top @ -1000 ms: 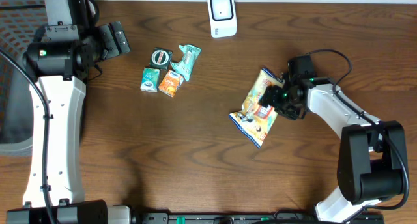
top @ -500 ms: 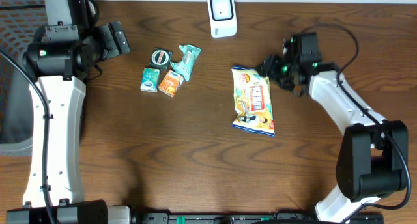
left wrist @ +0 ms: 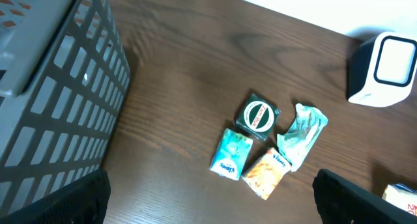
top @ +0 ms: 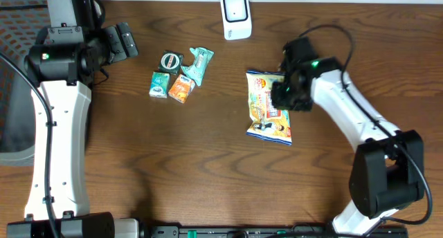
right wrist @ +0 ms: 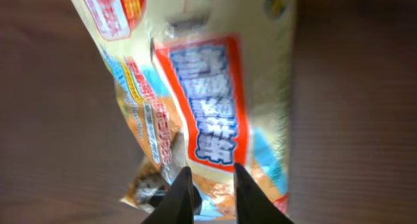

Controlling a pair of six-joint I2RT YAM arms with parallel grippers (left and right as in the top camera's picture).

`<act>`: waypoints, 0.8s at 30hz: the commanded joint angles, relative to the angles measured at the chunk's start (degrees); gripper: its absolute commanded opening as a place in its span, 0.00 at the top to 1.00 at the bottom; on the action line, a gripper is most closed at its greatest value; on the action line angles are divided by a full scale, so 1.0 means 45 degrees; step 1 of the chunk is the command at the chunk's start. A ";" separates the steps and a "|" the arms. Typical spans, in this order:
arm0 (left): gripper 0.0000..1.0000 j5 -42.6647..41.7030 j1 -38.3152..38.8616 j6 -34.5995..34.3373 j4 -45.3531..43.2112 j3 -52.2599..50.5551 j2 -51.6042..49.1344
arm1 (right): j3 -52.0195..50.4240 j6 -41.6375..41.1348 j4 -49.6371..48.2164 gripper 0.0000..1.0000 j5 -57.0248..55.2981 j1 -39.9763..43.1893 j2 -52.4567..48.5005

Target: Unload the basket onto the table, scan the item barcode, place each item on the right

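Note:
The item is a yellow snack bag (top: 266,120) with a red and blue label, lying flat right of the table's middle. It fills the right wrist view (right wrist: 215,87). My right gripper (top: 285,93) hovers over the bag's upper right part. Its jaws (right wrist: 212,167) stand only a narrow gap apart above the bag's surface, and whether they pinch the foil does not show. The white barcode scanner (top: 236,16) stands at the back edge. My left gripper (top: 124,41) hangs wide open at the far left, nothing between its fingers (left wrist: 210,188).
A cluster of small items lies left of centre: a square green pack (top: 169,60), a teal tissue pack (top: 160,84), an orange pack (top: 181,88) and a teal wrapper (top: 198,63). A grey mesh basket (left wrist: 52,87) stands at the left edge.
The bag was turned from a tilted pose to lying straight, label side up. My right gripper let go, drew back right, then came over the bag with its jaws narrowing. The left arm stayed still.

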State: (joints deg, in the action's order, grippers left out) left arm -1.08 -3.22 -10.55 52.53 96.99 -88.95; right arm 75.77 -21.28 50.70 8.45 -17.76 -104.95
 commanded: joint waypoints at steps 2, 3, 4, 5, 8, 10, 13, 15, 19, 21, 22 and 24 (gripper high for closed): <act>0.02 0.0155 0.0005 -0.0107 0.0034 -0.0053 -0.0073 | -0.1307 -0.0767 -0.1054 0.85 -0.0325 -0.0491 -0.0039; 0.02 0.0155 0.0005 -0.0112 0.0034 -0.0053 -0.0073 | -0.1477 -0.0889 -0.1277 0.85 -0.0321 -0.0534 -0.0039; 0.02 0.0151 0.0005 -0.0112 0.0034 -0.0053 -0.0073 | -0.1734 -0.1054 -0.1647 0.85 -0.0316 -0.0578 -0.0039; 0.02 0.0155 0.0005 -0.0112 0.0029 -0.0053 -0.0073 | -0.2205 -0.1481 -0.2263 0.86 -0.0267 -0.0656 -0.0039; 0.02 0.0155 0.0005 -0.0112 0.0029 -0.0053 -0.0073 | -0.2943 -0.1938 -0.3381 0.87 -0.0180 -0.0724 -0.0039; 0.02 0.0155 0.0005 -0.0112 0.0029 -0.0053 -0.0073 | -0.3220 -0.1933 -0.4172 0.87 -0.0223 -0.0709 -0.0044; 0.02 0.0155 0.0005 -0.0112 0.0034 -0.0053 -0.0073 | -0.3283 -0.1938 -0.5566 0.87 -0.0335 -0.0500 -0.0044; 0.02 0.0155 0.0005 -0.0107 0.0029 -0.0053 -0.0073 | -0.3279 -0.1933 -0.6178 0.86 -0.0393 -0.0316 -0.0044; 0.02 0.0155 0.0005 -0.0112 0.0034 -0.0053 -0.0073 | -0.3259 -0.1783 -0.7053 0.85 -0.0899 0.0330 -0.0044; 0.02 0.0155 0.0005 -0.0112 0.0034 -0.0053 -0.0073 | -0.3230 -0.1530 -0.7577 0.85 -0.0884 0.1025 -0.0044; 0.02 0.0155 0.0005 -0.0107 0.0034 -0.0053 -0.0073 | -0.3211 -0.1404 -0.7723 0.84 -0.0787 0.1234 -0.0044; 0.02 0.0155 0.0005 -0.0112 0.0034 -0.0053 -0.0073 | -0.3084 -0.1005 -0.7951 0.84 -0.0549 0.1690 -0.0044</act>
State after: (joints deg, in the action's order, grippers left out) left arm -1.10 -3.22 -10.55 52.53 96.99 -88.95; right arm 61.54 -28.62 15.94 6.61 -13.63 -104.57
